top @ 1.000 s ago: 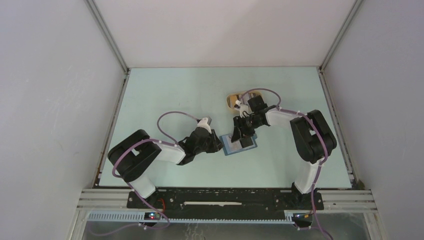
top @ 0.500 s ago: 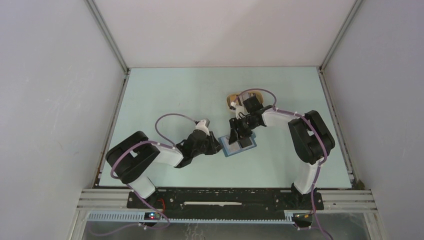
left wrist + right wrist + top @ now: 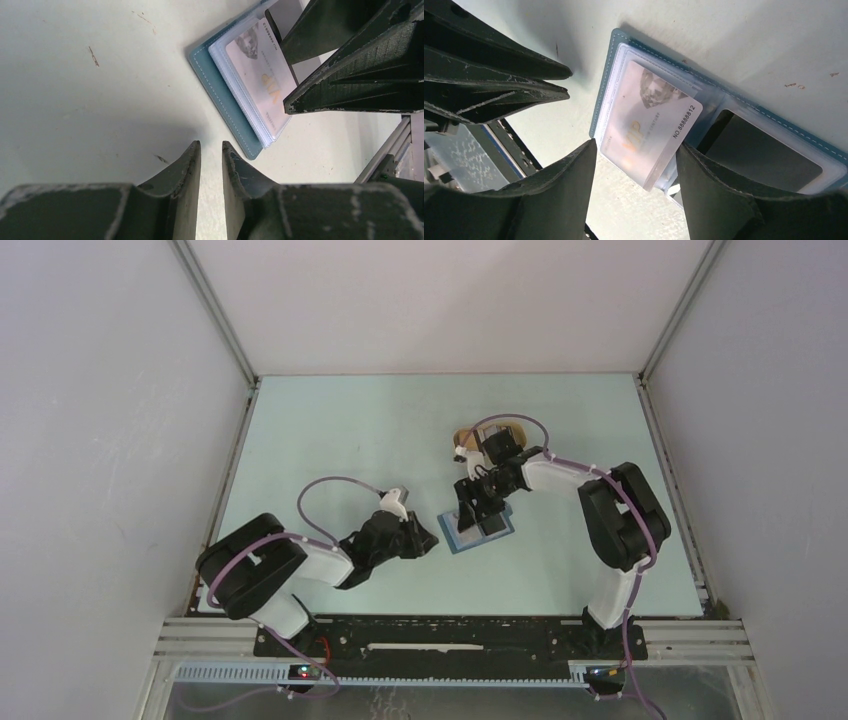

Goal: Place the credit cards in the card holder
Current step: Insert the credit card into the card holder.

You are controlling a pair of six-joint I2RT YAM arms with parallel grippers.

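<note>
Pulled back since a second ago, the left gripper [image 3: 430,541] sits just clear of the wallet's [image 3: 478,530] left edge, its fingers a slit apart and empty. The right gripper [image 3: 636,146] has spread wider; its jaws stand apart either side of a pale VIP card [image 3: 649,122] lying part-way in the open wallet's clear sleeve. A dark card [image 3: 764,150] fills the other pocket. The wallet lies flat mid-table [image 3: 330,430], near the tan tray [image 3: 461,440].
</note>
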